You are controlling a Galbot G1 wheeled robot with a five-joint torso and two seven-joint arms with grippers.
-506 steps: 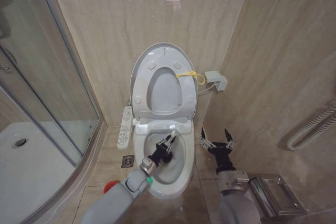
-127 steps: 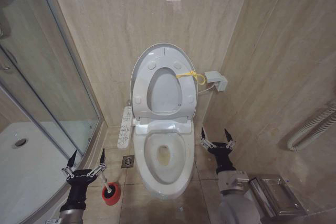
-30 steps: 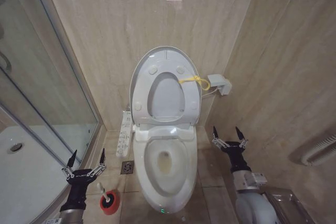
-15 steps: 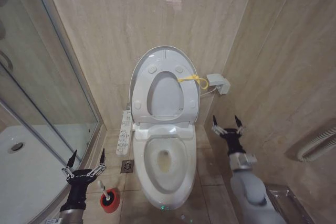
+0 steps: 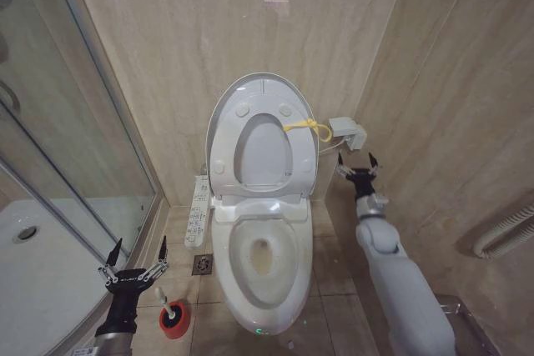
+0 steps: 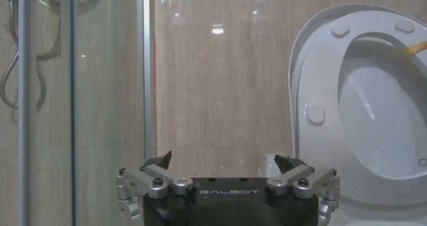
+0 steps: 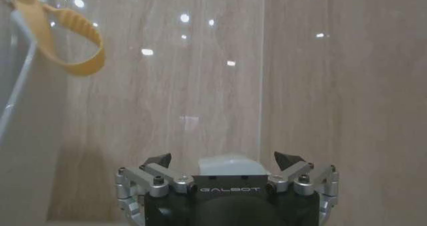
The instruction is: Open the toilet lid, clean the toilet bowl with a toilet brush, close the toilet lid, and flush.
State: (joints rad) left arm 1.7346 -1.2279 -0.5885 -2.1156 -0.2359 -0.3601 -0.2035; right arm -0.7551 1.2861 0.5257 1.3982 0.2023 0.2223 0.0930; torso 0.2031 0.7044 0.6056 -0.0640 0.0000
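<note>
We see the toilet bowl (image 5: 260, 268) standing on the tiled floor (image 5: 334, 248) against the back wall, its rim uncovered and a little water at the bottom of the basin. The toilet lid (image 5: 224, 114) is raised upright and leans against that wall, with the ring-shaped seat (image 5: 264, 118) raised flat against it; in the left wrist view the lid (image 6: 300, 76) stands to one side of the beige wall tiles. A yellow cord loop (image 5: 305, 127) is tied at the lid's edge on our right side, and in the right wrist view the loop (image 7: 70, 41) hangs free in front of the wall. Our right arm reaches up along the side wall, and the right gripper (image 5: 358, 166) is just below a small white wall box (image 5: 346, 132), near the cord loop but apart from it, its fingers spread wide and holding nothing. Our left gripper (image 5: 133, 258) hovers low by the glass shower door (image 5: 67, 147), at the floor's left edge, its fingers likewise spread and empty. The toilet brush (image 5: 170, 314) stands in its red holder on the floor just beside the left gripper, between the shower door and the bowl, untouched. A white control panel (image 5: 198, 209) sits at the bowl's left side.
</note>
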